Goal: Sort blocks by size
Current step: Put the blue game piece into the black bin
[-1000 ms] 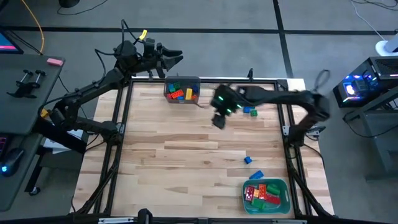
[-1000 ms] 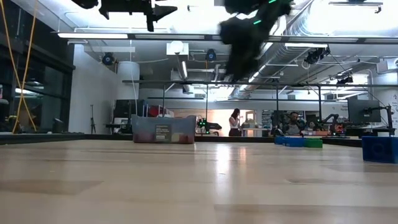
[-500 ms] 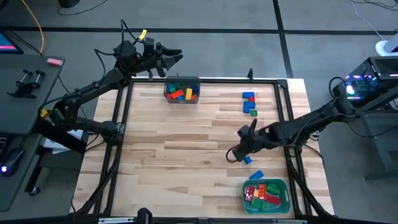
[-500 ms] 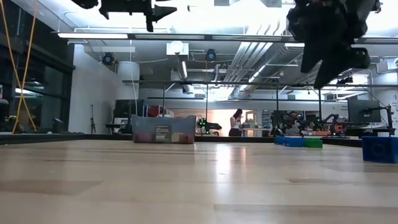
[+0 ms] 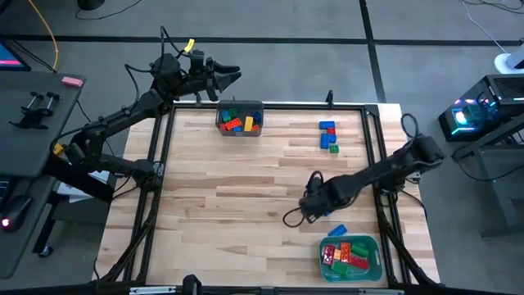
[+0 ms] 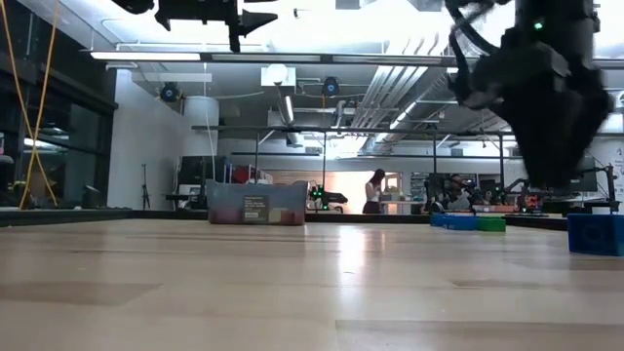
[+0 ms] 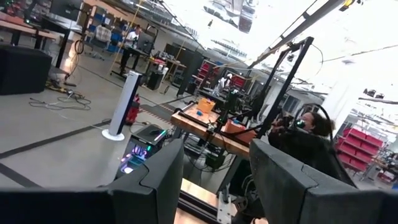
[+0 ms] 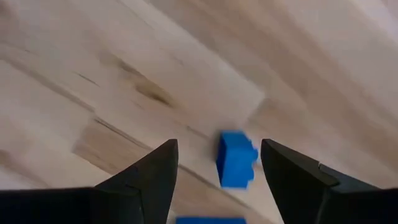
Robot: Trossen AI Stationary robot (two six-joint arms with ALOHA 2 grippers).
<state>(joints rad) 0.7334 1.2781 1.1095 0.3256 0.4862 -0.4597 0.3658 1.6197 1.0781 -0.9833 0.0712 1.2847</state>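
Right claw [image 8: 214, 180] hangs spread above the counter [image 5: 229, 188], a small blue block [image 8: 236, 158] lying between its fingers, untouched. Close by, the teal tray [image 5: 370, 245] holds red, green and orange blocks. Farther back, more blocks fill the grey bin [image 5: 240, 120]. Left claw [image 5: 232, 76], spread, waits beyond the far edge.

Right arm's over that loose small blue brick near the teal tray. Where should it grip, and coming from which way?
Come straight down with the right gripper, open above the small blue brick. It lies flat on the table, apart from its neighbours, so pinching its two opposite side walls looks best. Its short, blocky body leaves no better hold.
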